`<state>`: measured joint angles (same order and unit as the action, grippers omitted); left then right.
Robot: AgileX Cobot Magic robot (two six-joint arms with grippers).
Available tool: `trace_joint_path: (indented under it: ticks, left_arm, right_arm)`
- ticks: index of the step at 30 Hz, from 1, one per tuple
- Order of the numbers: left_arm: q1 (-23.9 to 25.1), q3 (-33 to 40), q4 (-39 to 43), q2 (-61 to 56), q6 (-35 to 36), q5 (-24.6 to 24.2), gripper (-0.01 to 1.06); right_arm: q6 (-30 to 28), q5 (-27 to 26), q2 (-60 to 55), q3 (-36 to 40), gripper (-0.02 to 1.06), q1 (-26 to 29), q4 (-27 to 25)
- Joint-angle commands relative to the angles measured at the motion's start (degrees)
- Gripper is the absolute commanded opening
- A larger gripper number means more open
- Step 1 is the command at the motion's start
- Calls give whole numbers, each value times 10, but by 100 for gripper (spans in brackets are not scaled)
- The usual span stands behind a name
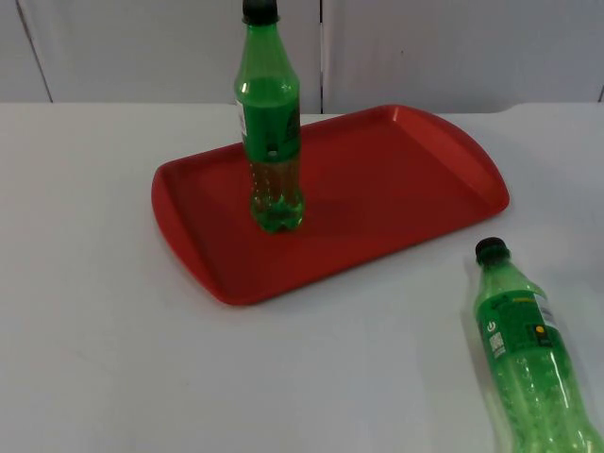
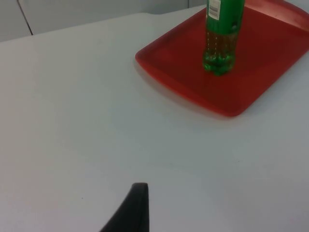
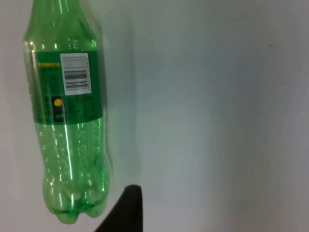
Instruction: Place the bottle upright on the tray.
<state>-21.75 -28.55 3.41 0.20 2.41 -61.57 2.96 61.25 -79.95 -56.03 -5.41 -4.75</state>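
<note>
One green bottle (image 1: 271,142) already stands upright on the red tray (image 1: 396,189), toward its left half, so part of the job looks finished. A second green bottle (image 1: 528,359) lies on its side on the white counter (image 1: 94,330), off the tray's right corner with its cap toward the tray; it seemingly remains to be placed. The right wrist view adds its barcode label, the left wrist view the standing bottle's base. Whether either end effector is apart or together cannot be told.
</note>
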Motion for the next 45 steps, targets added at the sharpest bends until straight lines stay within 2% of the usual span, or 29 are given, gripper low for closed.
trace_joint_path:
  ticks: [1, 3, 7, 8, 12, 17, 20, 22, 28, 37, 45]
  left_arm:
    - [-3, 2, 1, -2, 0, 1, 105]
    - [-3, 2, 1, -2, 0, 1, 105]
    - [-3, 2, 1, -2, 0, 1, 105]
    - [-3, 2, 1, -2, 0, 1, 105]
    - [-3, 2, 1, -2, 0, 1, 105]
    - [-3, 2, 1, -2, 0, 1, 105]
    - [-3, 2, 1, -2, 0, 1, 105]
    - [-3, 2, 1, -2, 0, 1, 105]
    - [-3, 2, 1, -2, 0, 1, 105]
    - [-3, 2, 1, -2, 0, 1, 105]
    - [-3, 2, 1, -2, 0, 1, 105]
  right_arm:
    - [8, -14, -7, -4, 99, -18, -1]
    - [20, -24, -13, -4, 99, -35, 2]
    - [68, -63, -49, -4, 99, -111, 18]
    - [68, -63, -49, -4, 99, -111, 18]
    - [103, -99, -93, -4, 99, -174, 19]
    - [156, -130, -127, -4, 99, -210, 38]
    - [257, -149, -164, -4, 99, -247, 101]
    - [294, -164, -181, -4, 99, -261, 121]
    - [342, -212, -216, -4, 99, -267, 123]
    - [379, -223, -255, -36, 99, -269, 151]
    - [405, -259, -286, -42, 99, -273, 182]
